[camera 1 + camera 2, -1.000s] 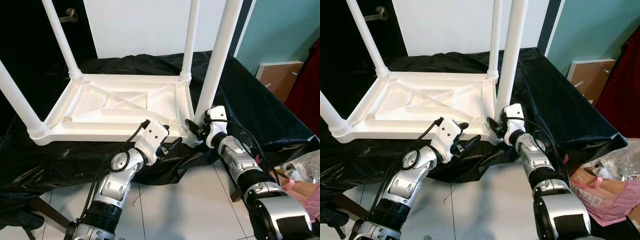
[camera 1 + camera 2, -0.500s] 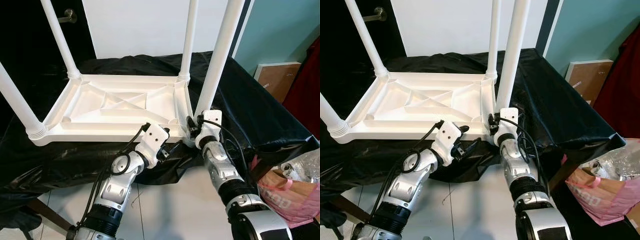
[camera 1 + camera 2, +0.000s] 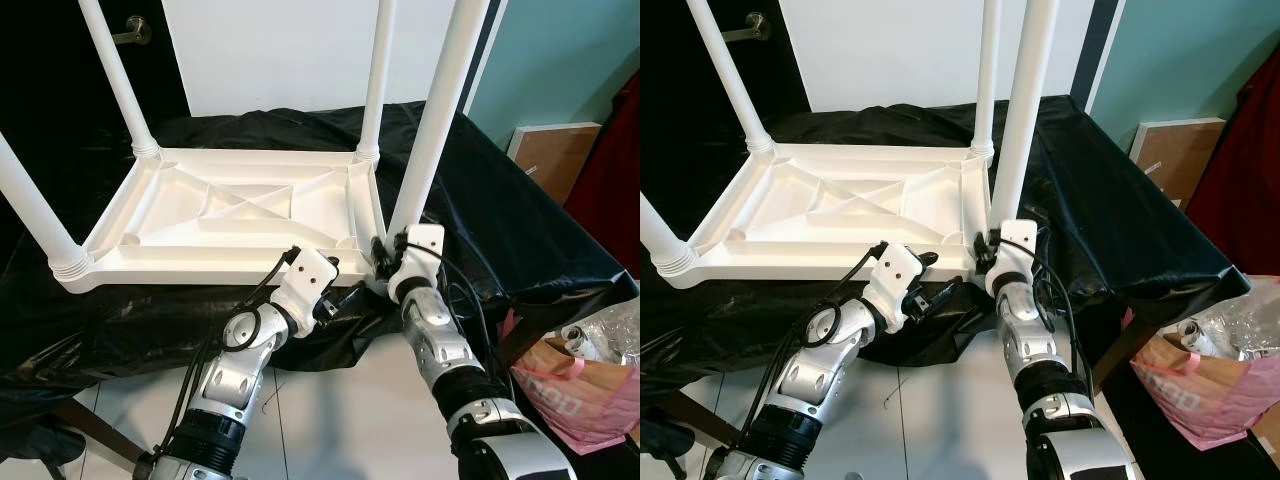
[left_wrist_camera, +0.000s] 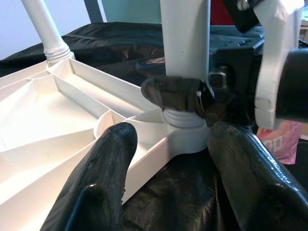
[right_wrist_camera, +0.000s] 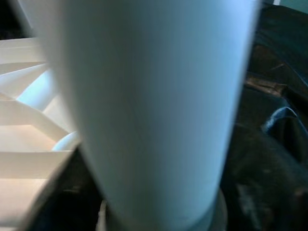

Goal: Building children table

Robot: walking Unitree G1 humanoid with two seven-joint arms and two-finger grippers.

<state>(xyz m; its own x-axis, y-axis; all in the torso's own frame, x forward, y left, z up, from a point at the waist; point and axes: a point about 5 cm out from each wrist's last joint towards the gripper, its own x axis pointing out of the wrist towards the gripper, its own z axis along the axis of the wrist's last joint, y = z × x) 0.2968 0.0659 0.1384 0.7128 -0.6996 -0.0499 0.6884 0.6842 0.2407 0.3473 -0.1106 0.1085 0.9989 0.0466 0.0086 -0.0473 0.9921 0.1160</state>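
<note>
White plastic: the table (image 3: pixel 240 215) is laid upside down on the worktop (image 3: pixel 500 230), legs pointing up.
Cover: the worktop is draped in black sheet (image 3: pixel 120 320), which hangs over its front edge.
Table place: it is set on the left and middle of the worktop, its near long side close to the front edge.
Near-right leg (image 3: pixel 430 120): it is stood upright in its socket at the table's near-right corner.
Right claw (image 4: pixel 180 94): it is clamped on the near-right leg just above the threaded base, one finger on each side.
Left claw (image 4: pixel 168 159): it is held apart, just in front of the near-right corner, one finger (image 4: pixel 103 173) by the table's rim and the other over the black sheet, gripping nothing.
Other legs: three more are seen upright at the remaining corners.
Floor (image 3: pixel 330 420): pale tiles are seen below the front edge.
Bag (image 3: pixel 565 390): a pink one is set on the floor by the worktop's right corner.
</note>
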